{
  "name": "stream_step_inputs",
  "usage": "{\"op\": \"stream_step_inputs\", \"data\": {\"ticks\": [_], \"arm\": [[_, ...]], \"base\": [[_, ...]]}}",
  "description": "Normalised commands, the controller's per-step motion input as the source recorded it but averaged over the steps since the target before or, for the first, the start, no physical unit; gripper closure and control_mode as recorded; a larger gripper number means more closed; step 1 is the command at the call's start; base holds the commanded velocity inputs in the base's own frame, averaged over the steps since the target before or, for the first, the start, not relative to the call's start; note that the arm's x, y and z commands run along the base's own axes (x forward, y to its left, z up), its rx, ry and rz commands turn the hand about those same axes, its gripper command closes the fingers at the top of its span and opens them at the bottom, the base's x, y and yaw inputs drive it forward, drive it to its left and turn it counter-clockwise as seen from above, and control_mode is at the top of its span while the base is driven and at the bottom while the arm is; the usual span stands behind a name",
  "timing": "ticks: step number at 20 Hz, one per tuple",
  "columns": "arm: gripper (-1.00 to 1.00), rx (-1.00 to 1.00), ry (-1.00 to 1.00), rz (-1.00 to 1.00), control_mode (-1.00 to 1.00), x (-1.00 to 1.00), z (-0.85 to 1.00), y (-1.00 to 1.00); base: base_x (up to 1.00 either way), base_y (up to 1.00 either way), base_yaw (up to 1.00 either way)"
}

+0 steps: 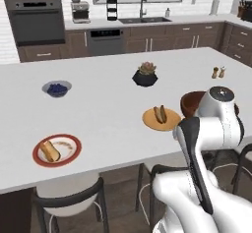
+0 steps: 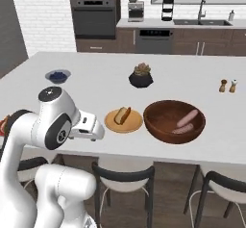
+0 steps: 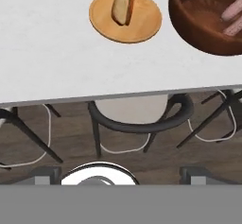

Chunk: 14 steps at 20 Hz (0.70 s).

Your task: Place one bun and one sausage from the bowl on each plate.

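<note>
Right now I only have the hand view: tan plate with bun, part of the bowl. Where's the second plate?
Observer: The red-rimmed plate sits well left of the tan one, near the counter's front edge.
Operator: What's on it?
Observer: One bun; I see no sausage there.
Operator: Full bowl contents?
Observer: The bowl holds two sausages, no bun visible.

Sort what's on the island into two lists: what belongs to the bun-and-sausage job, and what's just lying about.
Job: wooden bowl with two sausages; wooden plate with one bun; red-rimmed plate with one bun.

Lying about: blueberry bowl, plant pot, salt and pepper shakers.
</note>
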Motion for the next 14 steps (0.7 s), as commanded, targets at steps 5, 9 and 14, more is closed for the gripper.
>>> {"op": "stream_step_inputs", "data": {"ticks": [5,9,14], "arm": [[-1.00,0.00,0.00,0.00,1.00,0.00,0.00,0.00],[-1.00,0.00,0.00,0.00,1.00,0.00,0.00,0.00],[-1.00,0.00,0.00,0.00,1.00,0.00,0.00,0.00]], "base": [[-0.03,-1.00,0.01],[0.33,-0.07,-0.01],[0.65,0.33,0.11]]}}
